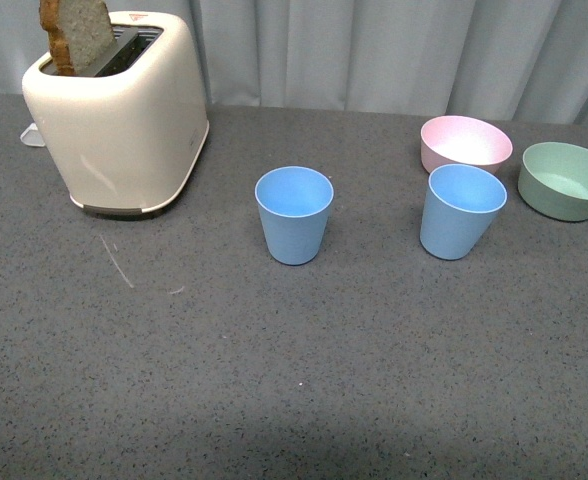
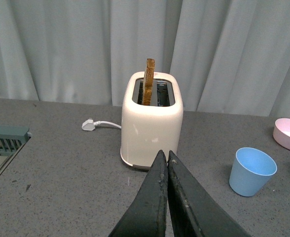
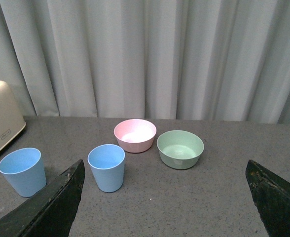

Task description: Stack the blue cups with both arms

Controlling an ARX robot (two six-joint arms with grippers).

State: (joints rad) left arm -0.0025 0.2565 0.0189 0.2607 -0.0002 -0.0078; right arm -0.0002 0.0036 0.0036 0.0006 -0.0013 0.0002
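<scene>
Two light blue cups stand upright and apart on the grey table, one in the middle (image 1: 294, 213) and one to its right (image 1: 461, 210). Neither arm shows in the front view. In the left wrist view my left gripper (image 2: 165, 154) is shut with nothing between its fingers, well short of the middle cup (image 2: 252, 171). In the right wrist view my right gripper (image 3: 164, 170) is open wide and empty, with both cups ahead of it: the right one (image 3: 106, 167) and the middle one (image 3: 22, 171).
A cream toaster (image 1: 119, 108) with a slice of bread stands at the back left, its plug (image 2: 88, 125) lying beside it. A pink bowl (image 1: 465, 143) and a green bowl (image 1: 568, 179) sit behind the right cup. A grey rack (image 2: 2, 145) lies far left.
</scene>
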